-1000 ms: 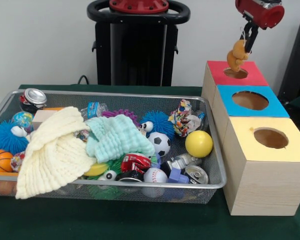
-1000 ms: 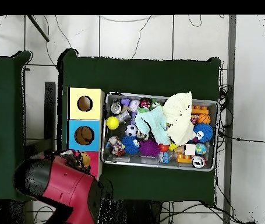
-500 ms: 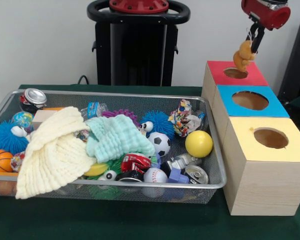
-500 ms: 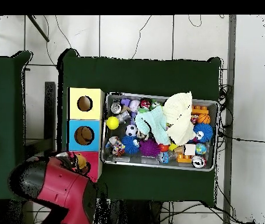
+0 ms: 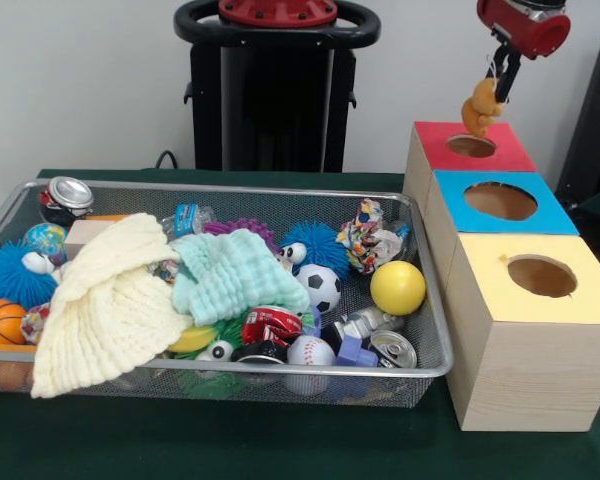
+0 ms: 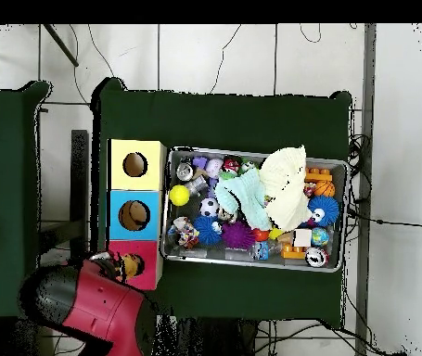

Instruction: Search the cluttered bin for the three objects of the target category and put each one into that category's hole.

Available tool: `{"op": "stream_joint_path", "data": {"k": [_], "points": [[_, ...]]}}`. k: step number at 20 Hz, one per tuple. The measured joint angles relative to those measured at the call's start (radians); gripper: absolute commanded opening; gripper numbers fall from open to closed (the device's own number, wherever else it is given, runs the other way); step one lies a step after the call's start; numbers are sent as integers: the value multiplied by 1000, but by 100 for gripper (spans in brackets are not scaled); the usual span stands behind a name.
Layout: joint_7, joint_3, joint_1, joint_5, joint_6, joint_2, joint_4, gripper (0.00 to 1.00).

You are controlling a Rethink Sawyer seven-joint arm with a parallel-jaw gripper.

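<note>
Orange toy (image 5: 479, 103) pinched in gripper (image 5: 498, 80) above red box (image 5: 480, 158); three boxes, two cloths in bin (image 5: 430, 300)

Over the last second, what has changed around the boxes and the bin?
The tool holds the orange toy above the red box. It has shifted a little sideways: a second ago the toy hung just at the red box's hole, and it still does. It has not been let go. The wire bin, its clutter, the blue box and the yellow box are unchanged.
</note>
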Motion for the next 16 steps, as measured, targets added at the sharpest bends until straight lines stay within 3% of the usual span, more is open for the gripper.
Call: {"op": "stream_joint_path", "data": {"k": [7,16], "points": [[0,7,0,0,-22,-20,56,0],[0,22,-1,1,-38,-26,69,0]]}}
